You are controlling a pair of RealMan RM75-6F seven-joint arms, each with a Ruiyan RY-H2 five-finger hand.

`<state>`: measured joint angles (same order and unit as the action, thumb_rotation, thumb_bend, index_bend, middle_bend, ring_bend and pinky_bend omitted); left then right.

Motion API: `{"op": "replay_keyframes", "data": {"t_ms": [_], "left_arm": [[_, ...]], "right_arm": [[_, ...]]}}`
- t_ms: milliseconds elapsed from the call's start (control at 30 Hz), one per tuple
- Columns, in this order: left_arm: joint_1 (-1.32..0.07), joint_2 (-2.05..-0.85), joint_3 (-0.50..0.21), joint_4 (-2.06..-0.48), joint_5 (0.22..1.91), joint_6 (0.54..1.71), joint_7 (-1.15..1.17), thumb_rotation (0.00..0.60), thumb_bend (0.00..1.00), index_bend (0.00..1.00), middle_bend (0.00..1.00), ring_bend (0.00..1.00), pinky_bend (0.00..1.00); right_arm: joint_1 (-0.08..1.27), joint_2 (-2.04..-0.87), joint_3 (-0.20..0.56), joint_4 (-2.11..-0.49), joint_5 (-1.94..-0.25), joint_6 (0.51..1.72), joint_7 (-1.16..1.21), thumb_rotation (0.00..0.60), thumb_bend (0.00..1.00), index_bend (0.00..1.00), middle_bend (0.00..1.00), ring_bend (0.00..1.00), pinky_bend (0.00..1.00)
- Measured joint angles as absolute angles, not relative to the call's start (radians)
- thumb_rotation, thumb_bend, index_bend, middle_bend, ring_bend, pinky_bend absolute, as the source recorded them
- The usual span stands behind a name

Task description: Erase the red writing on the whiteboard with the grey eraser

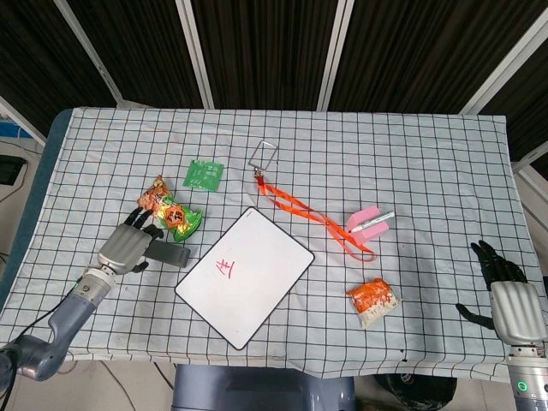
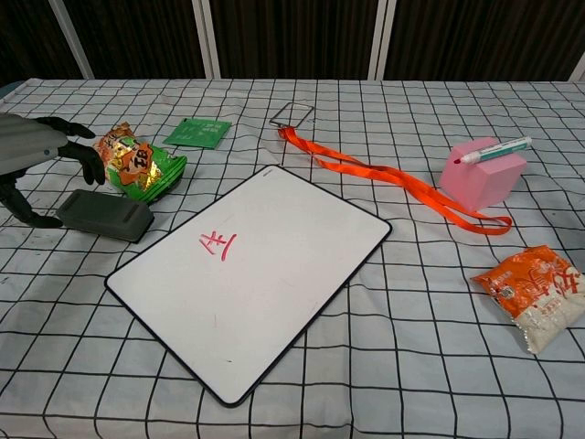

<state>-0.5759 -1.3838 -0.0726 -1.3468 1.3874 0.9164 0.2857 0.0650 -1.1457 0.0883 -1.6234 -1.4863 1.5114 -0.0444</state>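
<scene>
Eraser: grey eraser (image 1: 167, 253) lay left of the whiteboard (image 1: 257, 282), long axis roughly side to side
Left hand: left hand (image 1: 128, 244) hovered at its left end, fingers spread, holding nothing
Right hand: right hand (image 1: 505, 295) was spread, well apart
Writing: red writing (image 2: 218, 244) remained

Left hand (image 2: 32, 151), fingers (image 2: 89, 165) spread, just above grey eraser (image 2: 104, 215).

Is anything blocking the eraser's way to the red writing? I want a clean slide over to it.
Nothing visible does. The eraser lies just off the whiteboard's left edge, with bare cloth between them, and the red writing sits on open board. The snack bag lies behind the eraser, off that line.
</scene>
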Motion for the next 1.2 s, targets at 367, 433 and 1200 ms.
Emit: {"op": "replay_keyframes", "data": {"t_ms": [367,433,1200], "left_arm": [[-0.595,-1.414,-0.057,-1.317,1.377,0.904,0.312,0.6,0.18,0.33,0.33,0.0,0.0],[-0.597,-1.416,-0.056,-1.315,1.371,0.903,0.314,0.6,0.18,0.33,0.33,0.0,0.0],[-0.624,-1.426,-0.049,-1.325,1.347,0.899,0.346,0.6,0.22,0.38,0.36,0.0,0.0]], "right_arm": [[0.065,-1.145,0.089,-1.625,-1.484,1.51,-0.046,0.6,0.15,0.01,0.1,0.21,0.22],[0.065,-1.145,0.089,-1.625,-1.483,1.509,-0.046,0.6,0.15,0.01,0.1,0.21,0.22],[0.066,-1.144,0.089,-1.627,-1.479,1.507,-0.047,0.6,0.15,0.01,0.1,0.21,0.22]]}}
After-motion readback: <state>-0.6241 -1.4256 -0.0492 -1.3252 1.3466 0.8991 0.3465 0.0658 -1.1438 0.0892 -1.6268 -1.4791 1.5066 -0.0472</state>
